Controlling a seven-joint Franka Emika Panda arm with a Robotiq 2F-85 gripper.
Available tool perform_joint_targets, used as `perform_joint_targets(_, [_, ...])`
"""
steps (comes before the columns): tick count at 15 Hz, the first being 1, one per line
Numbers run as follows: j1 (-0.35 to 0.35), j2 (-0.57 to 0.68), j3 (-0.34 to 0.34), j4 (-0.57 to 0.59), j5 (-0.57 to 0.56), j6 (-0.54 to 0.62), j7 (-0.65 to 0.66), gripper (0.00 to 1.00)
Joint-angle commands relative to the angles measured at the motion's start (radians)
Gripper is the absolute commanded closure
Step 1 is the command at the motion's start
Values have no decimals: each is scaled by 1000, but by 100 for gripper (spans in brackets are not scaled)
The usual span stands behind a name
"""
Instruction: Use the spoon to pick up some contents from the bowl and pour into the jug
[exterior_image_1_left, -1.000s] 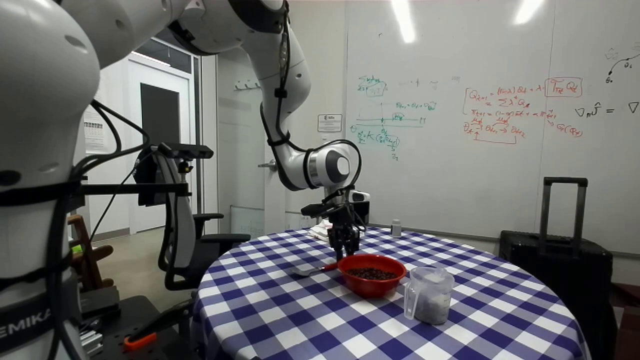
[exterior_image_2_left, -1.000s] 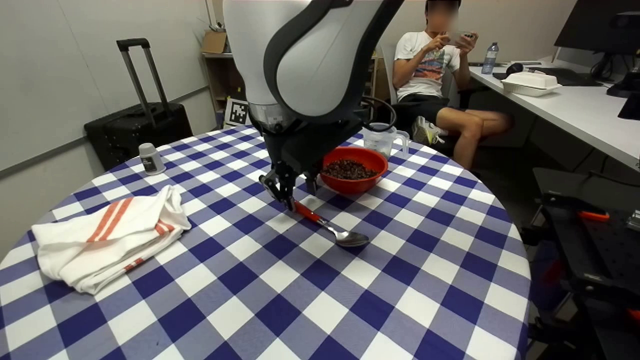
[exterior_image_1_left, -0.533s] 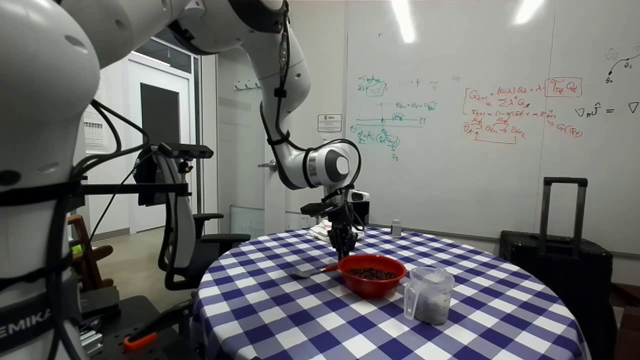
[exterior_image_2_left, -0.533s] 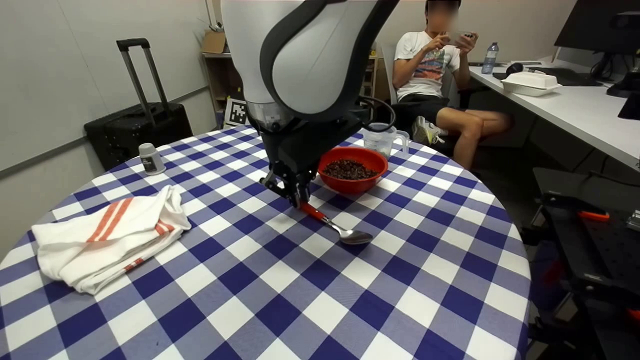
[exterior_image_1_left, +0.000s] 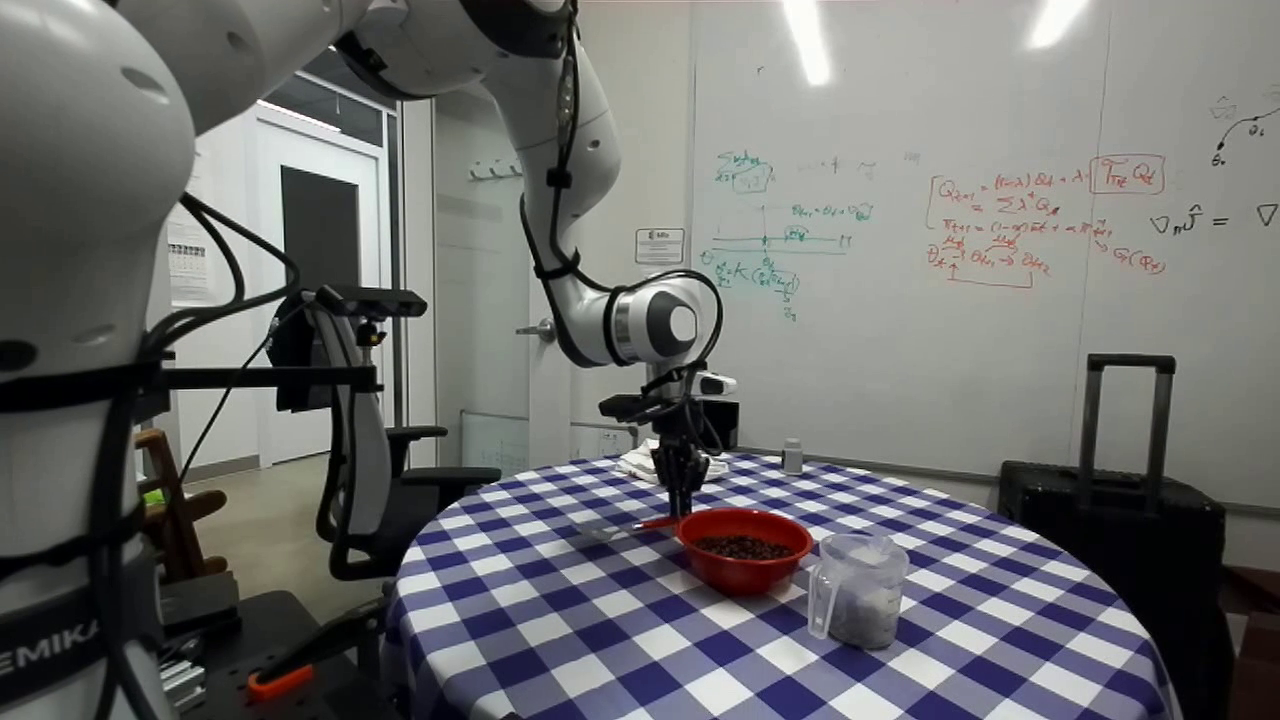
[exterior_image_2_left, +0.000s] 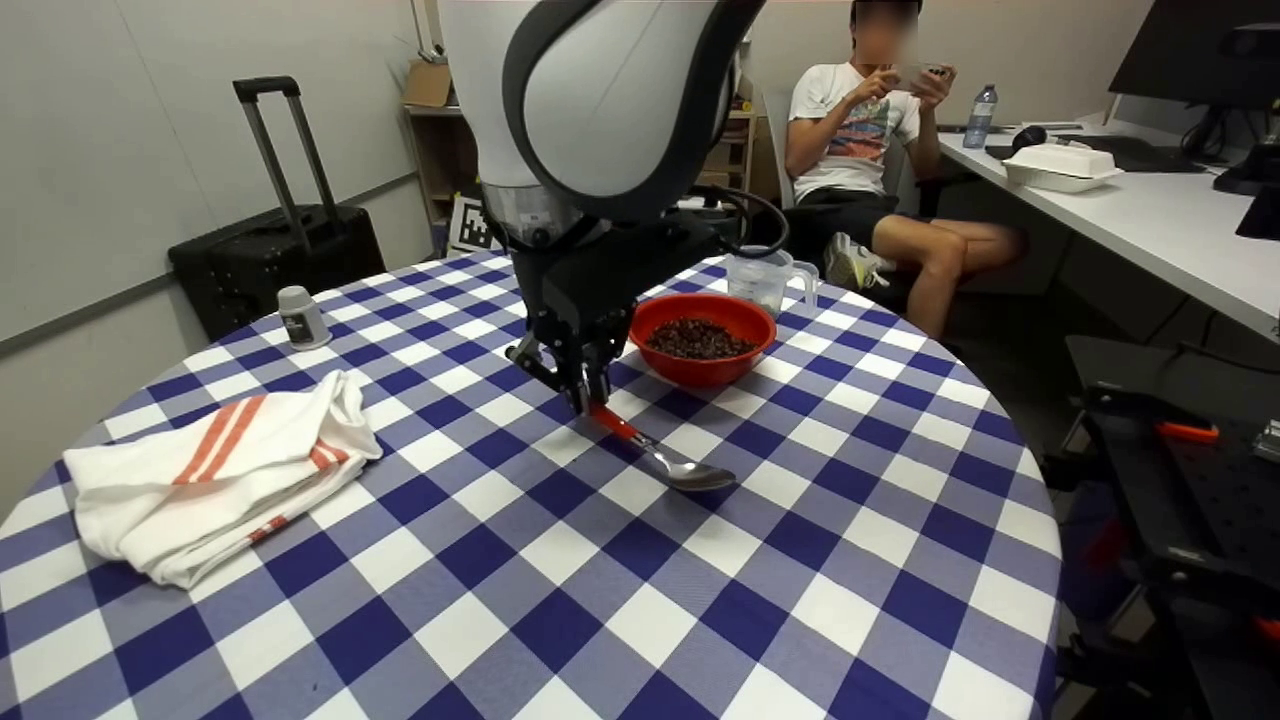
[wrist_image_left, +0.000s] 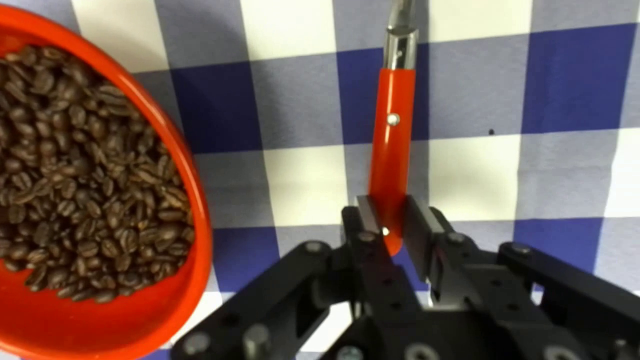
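End effector (wrist_image_left: 388, 215) is pinching the spoon (wrist_image_left: 394, 107) near the tail of its red handle (wrist_image_left: 390, 155), presumably since I am wanting its scoop (exterior_image_2_left: 697, 475) free for the coffee beans (wrist_image_left: 100, 200) in the bowl (wrist_image_left: 202, 240) just beside that grip, the jug (exterior_image_1_left: 880, 565) standing beyond the bowl.

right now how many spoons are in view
1: the spoon, clamped in the end effector beside the red bowl. Any others under the folded cloth would be hidden.

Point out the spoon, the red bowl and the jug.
Spoon (wrist_image_left: 392, 140), in the wrist view: red handle.
Red bowl (exterior_image_1_left: 745, 577), in an exterior view: outer wall.
Jug (exterior_image_1_left: 868, 590), in an exterior view: see-through wall.
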Motion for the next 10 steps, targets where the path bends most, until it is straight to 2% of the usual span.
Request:
perform_joint_targets(1, [-11, -125, 7, -58, 10, 37, -24, 94])
perform_joint_targets(3, [10, -190, -29, -93, -28, 109, 12, 94])
perform_joint_targets(5, [44, -251, -93, -132, -106, 198, 74, 95])
perform_joint_targets(8, [99, -311, -217, -188, -280, 314, 209, 95])
perform_joint_targets(10, [158, -315, -333, -203, -450, 368, 355, 95])
